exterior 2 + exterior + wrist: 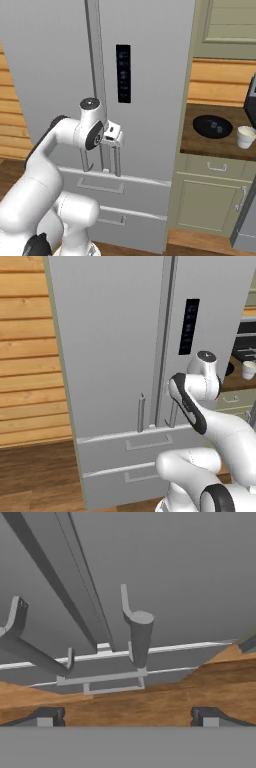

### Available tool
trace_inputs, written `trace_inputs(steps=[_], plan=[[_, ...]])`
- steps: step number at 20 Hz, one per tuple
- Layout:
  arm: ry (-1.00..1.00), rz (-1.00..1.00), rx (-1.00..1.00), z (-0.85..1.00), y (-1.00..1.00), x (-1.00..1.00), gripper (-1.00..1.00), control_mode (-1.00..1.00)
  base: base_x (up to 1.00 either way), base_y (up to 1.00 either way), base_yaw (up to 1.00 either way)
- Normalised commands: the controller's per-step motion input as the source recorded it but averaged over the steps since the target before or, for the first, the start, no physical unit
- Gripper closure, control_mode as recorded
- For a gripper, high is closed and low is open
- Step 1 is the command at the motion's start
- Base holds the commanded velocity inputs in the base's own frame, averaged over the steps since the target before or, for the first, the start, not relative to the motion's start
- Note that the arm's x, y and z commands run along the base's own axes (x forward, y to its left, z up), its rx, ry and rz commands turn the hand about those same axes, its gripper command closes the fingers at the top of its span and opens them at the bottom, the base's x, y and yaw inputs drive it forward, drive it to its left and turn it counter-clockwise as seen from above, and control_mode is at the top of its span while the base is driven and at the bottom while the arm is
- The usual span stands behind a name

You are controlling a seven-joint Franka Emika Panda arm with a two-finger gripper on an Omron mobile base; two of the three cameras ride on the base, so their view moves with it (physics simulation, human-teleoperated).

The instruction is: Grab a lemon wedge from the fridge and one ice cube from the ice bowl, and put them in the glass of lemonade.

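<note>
the gripper (118, 136), fingers spread and empty, hangs just in front of the fridge's (150, 75) right door handle (138, 634), whose long axis runs vertical.

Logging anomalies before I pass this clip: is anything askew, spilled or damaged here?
Nothing stands out. The fridge has both doors shut and its drawers flush. The black ice bowl and the glass of lemonade stand upright on the counter, no spill. The claw is open near the door handle.
</note>
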Motion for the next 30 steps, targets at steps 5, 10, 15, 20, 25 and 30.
trace_inputs(steps=[5,10,15,20,25,30], plan=[[-0.10,0.01,-0.02,-0.51,-0.09,0.13,-1.00,-1.00,0.00,0.00,0.00],[-0.01,0.02,0.00,-0.29,-0.50,0.22,-1.00,-1.00,0.00,0.00,0.00],[0.00,0.01,0.00,-0.15,-0.11,0.56,-1.00,-1.00,0.00,0.00,0.00],[0.00,0.00,0.00,-0.01,0.00,0.30,-1.00,-1.00,0.00,0.00,0.00],[0.00,0.00,0.00,-0.07,0.04,0.01,-1.00,-1.00,0.00,0.00,0.00],[0.00,0.00,0.00,-0.24,0.06,0.04,-1.00,-1.00,0.00,0.00,0.00]])
